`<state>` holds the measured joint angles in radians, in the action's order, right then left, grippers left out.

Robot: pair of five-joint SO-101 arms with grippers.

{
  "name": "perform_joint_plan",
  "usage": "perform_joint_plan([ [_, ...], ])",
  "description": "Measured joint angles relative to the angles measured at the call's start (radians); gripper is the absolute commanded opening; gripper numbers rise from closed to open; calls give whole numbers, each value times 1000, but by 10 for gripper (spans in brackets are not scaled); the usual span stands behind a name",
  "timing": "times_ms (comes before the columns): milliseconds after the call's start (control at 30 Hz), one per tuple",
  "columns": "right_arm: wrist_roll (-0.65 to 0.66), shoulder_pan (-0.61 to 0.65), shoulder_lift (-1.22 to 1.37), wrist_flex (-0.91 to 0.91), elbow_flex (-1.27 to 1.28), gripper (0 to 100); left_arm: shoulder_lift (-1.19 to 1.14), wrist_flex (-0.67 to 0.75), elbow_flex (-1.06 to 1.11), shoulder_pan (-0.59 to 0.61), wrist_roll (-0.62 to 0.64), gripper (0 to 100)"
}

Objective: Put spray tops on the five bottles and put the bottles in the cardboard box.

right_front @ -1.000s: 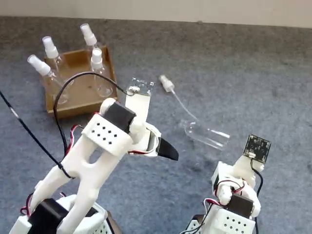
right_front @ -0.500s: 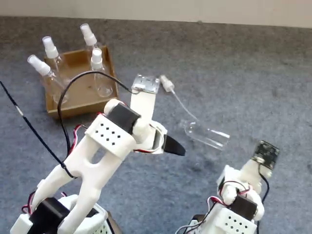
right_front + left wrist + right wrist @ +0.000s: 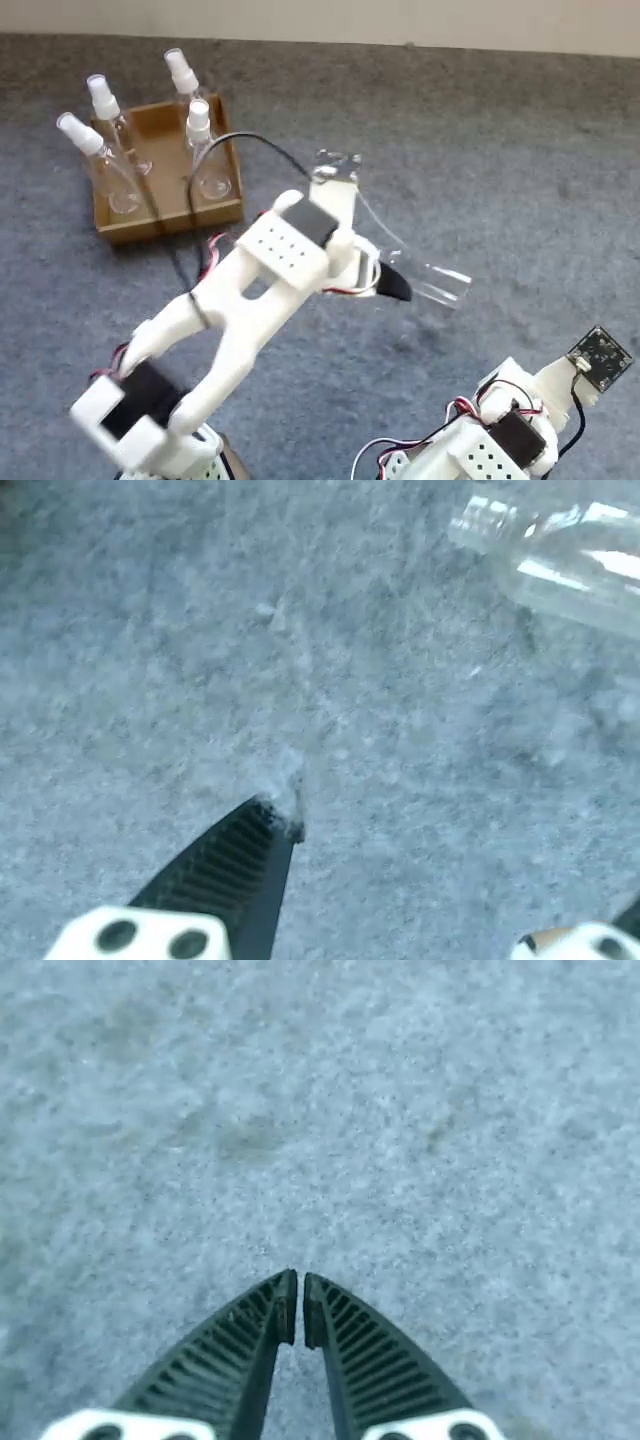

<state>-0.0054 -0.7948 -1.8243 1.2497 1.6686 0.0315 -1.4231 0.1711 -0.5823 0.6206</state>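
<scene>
Clear bottle (image 3: 428, 273) lies on its side near the wide-spread left gripper (image 3: 392, 282).

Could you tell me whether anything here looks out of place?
One clear bottle lies on its side on the carpet, without a spray top, while four topped bottles stand in the cardboard box.

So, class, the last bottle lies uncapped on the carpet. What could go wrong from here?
1. The bottle lies on its side; the open left gripper might nudge it and roll it away.
2. The left arm hangs over the thin tube and could snag or bend it.
</scene>
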Motion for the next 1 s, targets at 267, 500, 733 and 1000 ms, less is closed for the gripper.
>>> perform_joint_plan([
  [267,0,-3,0,0,0,12,-341,8,-348,-18,54,463],
  [500,0,-6,0,0,0,12,-640,8,-634,-21,272,461],
  [733,0,-6,0,0,0,12,-876,8,-819,-26,382,461],
  [1000,0,-6,0,0,0,12,-990,-2,-950,-72,391,460],
])
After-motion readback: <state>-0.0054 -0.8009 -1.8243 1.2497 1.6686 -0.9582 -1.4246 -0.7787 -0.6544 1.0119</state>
